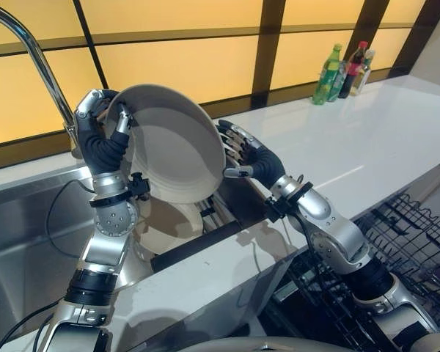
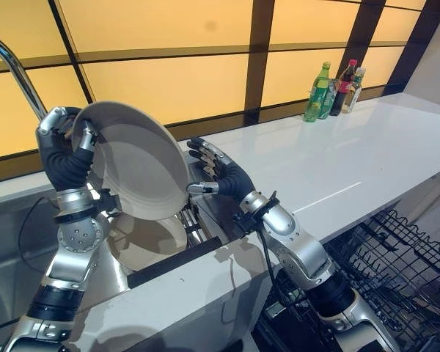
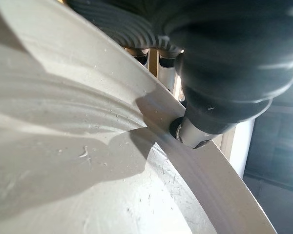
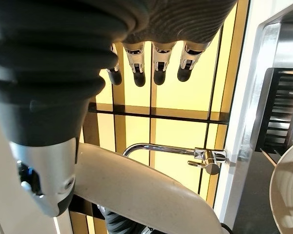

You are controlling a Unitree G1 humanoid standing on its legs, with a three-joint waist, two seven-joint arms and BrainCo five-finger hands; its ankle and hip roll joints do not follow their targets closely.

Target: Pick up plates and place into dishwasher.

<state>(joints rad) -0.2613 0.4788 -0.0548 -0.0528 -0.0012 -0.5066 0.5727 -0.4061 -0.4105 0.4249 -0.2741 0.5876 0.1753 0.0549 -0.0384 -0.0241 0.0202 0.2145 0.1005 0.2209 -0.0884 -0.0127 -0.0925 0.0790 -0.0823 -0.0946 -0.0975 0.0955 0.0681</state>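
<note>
White round plate [image 1: 177, 150], rim raised

Both head views look down past the hands, sharing the plate [image 1: 177, 147]; each wrist view sits very close behind its own fingers.

Left arm: silver-grey metal arm [image 1: 106, 246] made of round, smooth parts.
Right arm: the same shiny silver-grey metal arm [image 1: 337, 235], thick and rounded.
Elbow bands: a black ribbed ring [image 1: 90, 287] sits low on each arm.
Round joint: a silver disc [image 1: 116, 218] with small dark screw dots around it.
Wrist clamps: a small black bracket [image 1: 282, 205] on each wrist, with a thin black wire beside it.
Left hand: silver hand [image 1: 106, 117] under a dark rubbery cover with ridges.
Right hand: silver hand [image 1: 242, 155] with the same dark ribbed cover.
Fingers: silver tubes [image 4: 160, 61] ending in dark rounded tips.
Thumb: fat silver stub [image 4: 44, 175] coming out of the dark cover.
</note>
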